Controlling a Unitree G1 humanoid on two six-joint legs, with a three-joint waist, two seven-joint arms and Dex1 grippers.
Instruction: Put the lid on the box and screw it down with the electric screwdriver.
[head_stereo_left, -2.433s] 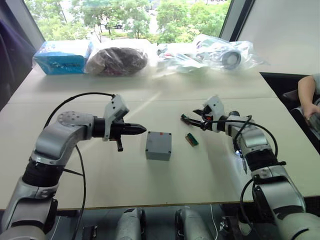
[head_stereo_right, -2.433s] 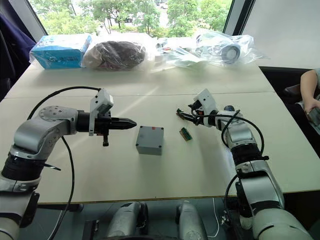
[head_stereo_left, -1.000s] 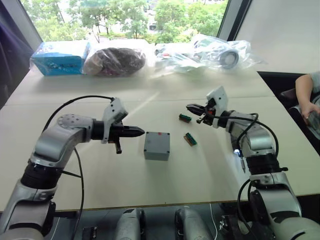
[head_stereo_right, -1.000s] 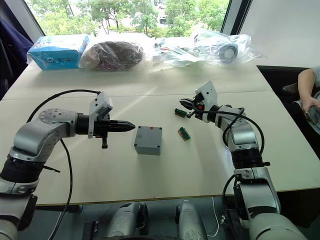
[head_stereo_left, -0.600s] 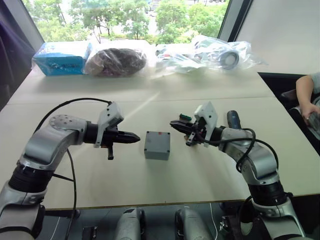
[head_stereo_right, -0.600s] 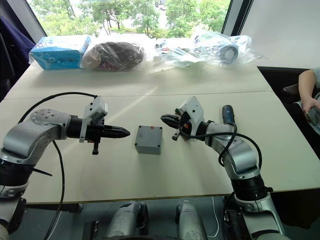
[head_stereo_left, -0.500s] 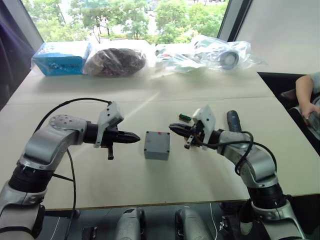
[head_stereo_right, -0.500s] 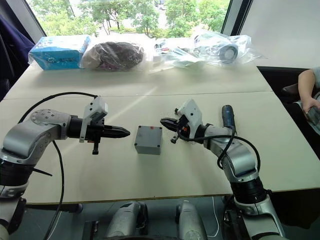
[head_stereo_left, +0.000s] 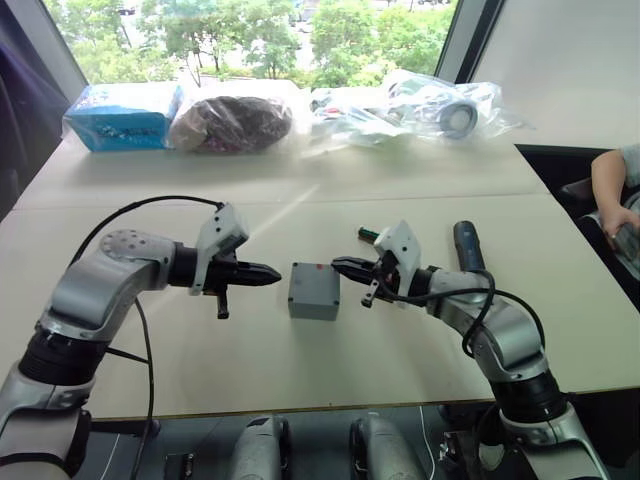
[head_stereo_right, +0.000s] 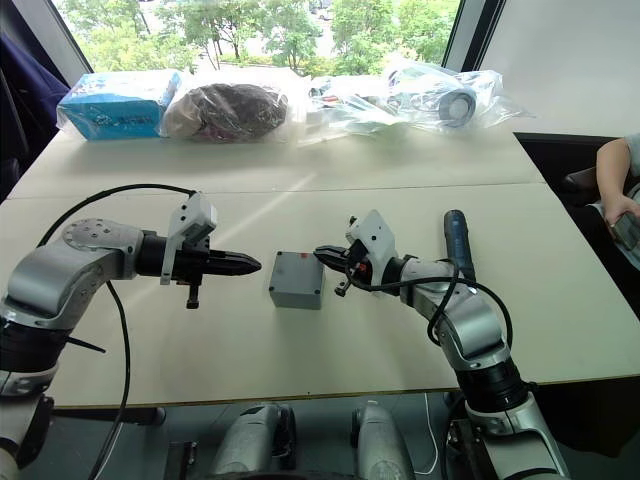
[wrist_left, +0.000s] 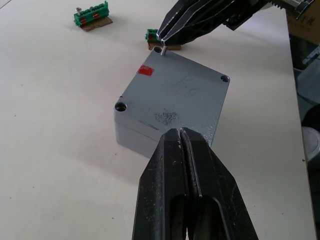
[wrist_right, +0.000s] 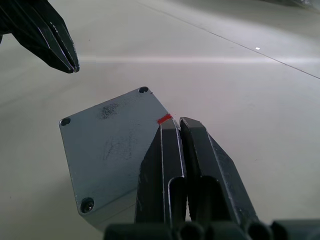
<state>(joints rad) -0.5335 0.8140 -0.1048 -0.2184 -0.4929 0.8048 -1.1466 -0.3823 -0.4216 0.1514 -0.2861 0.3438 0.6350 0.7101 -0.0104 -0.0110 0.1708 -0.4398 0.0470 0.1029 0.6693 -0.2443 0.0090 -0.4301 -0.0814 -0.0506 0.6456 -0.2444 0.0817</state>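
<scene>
Two grippers flank the box (head_stereo_left: 314, 302) mid-table, its lid (wrist_left: 175, 90) already seated. The left gripper (head_stereo_left: 272, 274) is pressed together and empty. The right gripper (head_stereo_left: 340, 263) pinches a small screw (wrist_left: 163, 49) over a corner hole; seating it looks next. The electric screwdriver (head_stereo_left: 467, 246) lies beyond, untouched. Green parts (wrist_left: 91, 20) and far plastic bags (head_stereo_left: 440, 100) block nothing.

Change record, for you: right gripper (head_stereo_left: 338, 264) has swung in from beside the small green parts (wrist_left: 91, 20) to the box (head_stereo_left: 315, 290); its closed tips now hold a small screw at the corner hole.
</scene>
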